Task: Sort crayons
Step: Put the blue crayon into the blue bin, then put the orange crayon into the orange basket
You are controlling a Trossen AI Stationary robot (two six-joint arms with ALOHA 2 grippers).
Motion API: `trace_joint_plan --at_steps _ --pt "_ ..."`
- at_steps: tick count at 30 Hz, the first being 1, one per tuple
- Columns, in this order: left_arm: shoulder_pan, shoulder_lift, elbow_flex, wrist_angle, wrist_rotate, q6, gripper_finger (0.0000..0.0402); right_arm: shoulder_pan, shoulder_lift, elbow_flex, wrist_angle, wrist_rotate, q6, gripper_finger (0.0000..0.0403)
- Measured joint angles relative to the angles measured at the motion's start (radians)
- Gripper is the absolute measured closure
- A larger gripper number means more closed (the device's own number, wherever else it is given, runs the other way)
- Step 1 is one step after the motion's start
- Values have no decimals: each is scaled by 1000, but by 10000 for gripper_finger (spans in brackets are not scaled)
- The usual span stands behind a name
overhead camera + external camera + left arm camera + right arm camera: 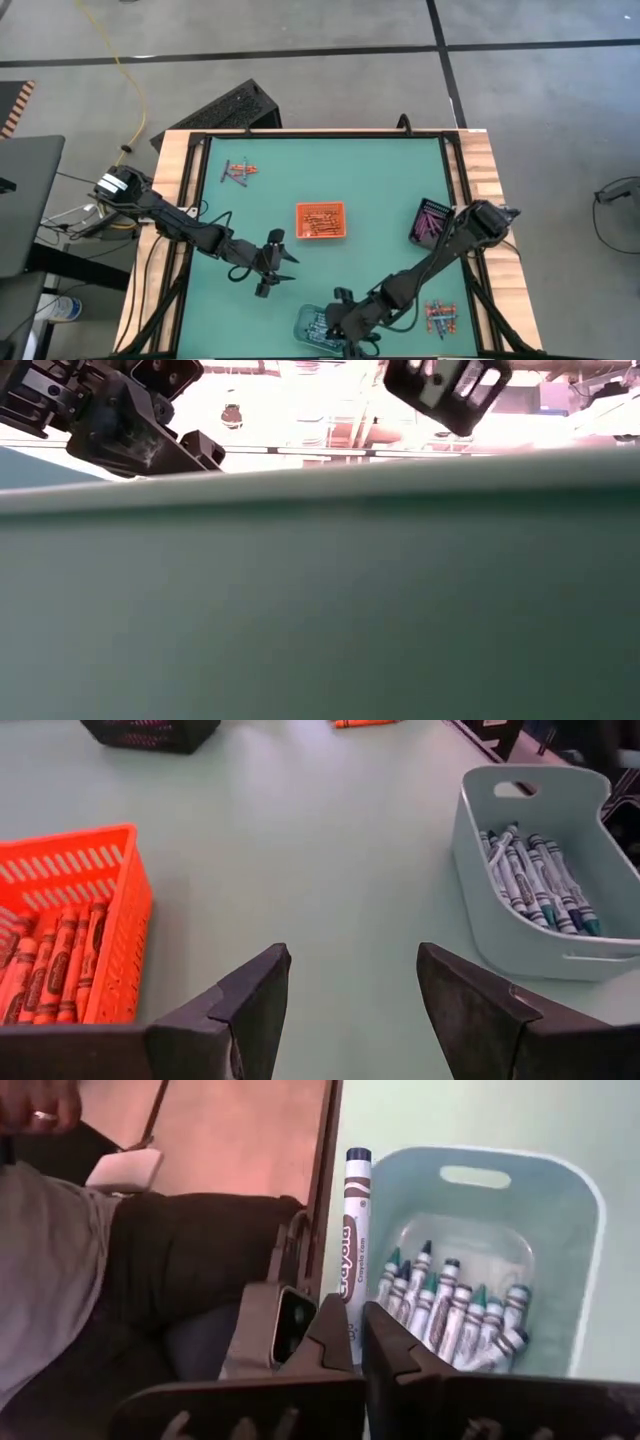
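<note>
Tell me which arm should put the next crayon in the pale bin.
Right. Its end effector is shut on a blue-grey crayon at the pale bin, beside the ones already inside. The left end effector is open, holding nothing, between the orange basket and that bin.

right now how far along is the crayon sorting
Partly done. The orange tray holds orange crayons, the clear tray blue ones, and the black tray is filled. In hand: the right gripper is shut on a crayon over the clear tray. Left: two loose piles. The left gripper is open and empty.
</note>
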Motion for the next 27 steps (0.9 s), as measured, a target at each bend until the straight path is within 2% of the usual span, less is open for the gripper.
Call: trace_joint_plan --at_steps 4,7,19,23,27 --pt "-8 0 0 -8 -1 -10 191 -11 5 16 -42 6 3 397" --pt "-15 0 0 -10 0 -10 191 -16 -4 16 -54 53 15 387" --pt "-17 0 0 -38 0 -13 191 -11 -8 16 -71 52 47 286" --pt "-17 0 0 -45 0 -12 191 -3 -55 16 -136 46 45 278" --pt "-17 0 0 -58 0 -13 191 21 -122 16 -291 55 72 281"
